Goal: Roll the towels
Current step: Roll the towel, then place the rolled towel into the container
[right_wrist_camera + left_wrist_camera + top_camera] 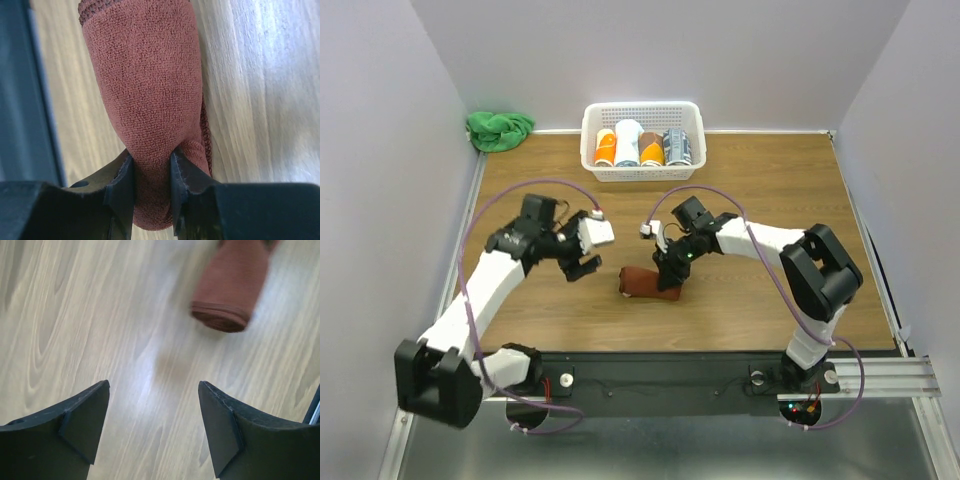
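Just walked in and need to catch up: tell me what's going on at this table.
The right claw is shut on one end of the reddish-brown towel, which lies rolled up on the table near the arms. The left claw hangs open over bare wood beside it, holding nothing. The green towel sits crumpled in the far left corner, not yet rolled.

Rolled reddish-brown towel (145, 90) lay on the pale wooden table (260, 100), right gripper (151, 165) pinched one end of the roll, cloth bulged around its black fingers (122, 187), blurred dark band (25, 100) ran along one side.
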Robot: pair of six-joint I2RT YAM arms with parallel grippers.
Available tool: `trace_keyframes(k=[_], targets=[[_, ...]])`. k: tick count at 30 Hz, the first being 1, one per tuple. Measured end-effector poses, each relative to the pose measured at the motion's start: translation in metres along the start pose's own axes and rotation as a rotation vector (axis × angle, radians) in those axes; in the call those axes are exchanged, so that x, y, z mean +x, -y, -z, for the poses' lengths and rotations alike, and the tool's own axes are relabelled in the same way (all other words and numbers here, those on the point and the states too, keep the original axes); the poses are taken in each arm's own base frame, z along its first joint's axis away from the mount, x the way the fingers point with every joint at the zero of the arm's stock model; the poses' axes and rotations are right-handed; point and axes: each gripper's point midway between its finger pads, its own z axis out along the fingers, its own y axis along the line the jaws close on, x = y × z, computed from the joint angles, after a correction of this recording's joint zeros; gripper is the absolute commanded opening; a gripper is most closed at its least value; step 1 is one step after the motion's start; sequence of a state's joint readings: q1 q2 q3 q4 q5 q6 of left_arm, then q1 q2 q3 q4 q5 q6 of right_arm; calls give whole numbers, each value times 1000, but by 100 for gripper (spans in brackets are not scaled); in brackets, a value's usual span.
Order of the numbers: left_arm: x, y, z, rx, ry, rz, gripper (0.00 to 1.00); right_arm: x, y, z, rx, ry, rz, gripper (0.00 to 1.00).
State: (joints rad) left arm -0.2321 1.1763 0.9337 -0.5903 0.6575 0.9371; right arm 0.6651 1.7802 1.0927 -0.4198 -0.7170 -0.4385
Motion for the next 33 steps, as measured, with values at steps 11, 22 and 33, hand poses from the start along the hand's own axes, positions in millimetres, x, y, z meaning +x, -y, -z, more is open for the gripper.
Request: trace_keyframes(k=[11, 22, 33], targets=[[-8, 94, -45, 31, -29, -484, 89, 4, -11, -8, -232, 5, -190, 1], [-14, 118, -99, 95, -63, -647, 86, 6, -21, -12, -344, -21, -291, 1], [5, 116, -123, 21, -91, -745, 82, 9, -25, -16, -435, -33, -391, 1]])
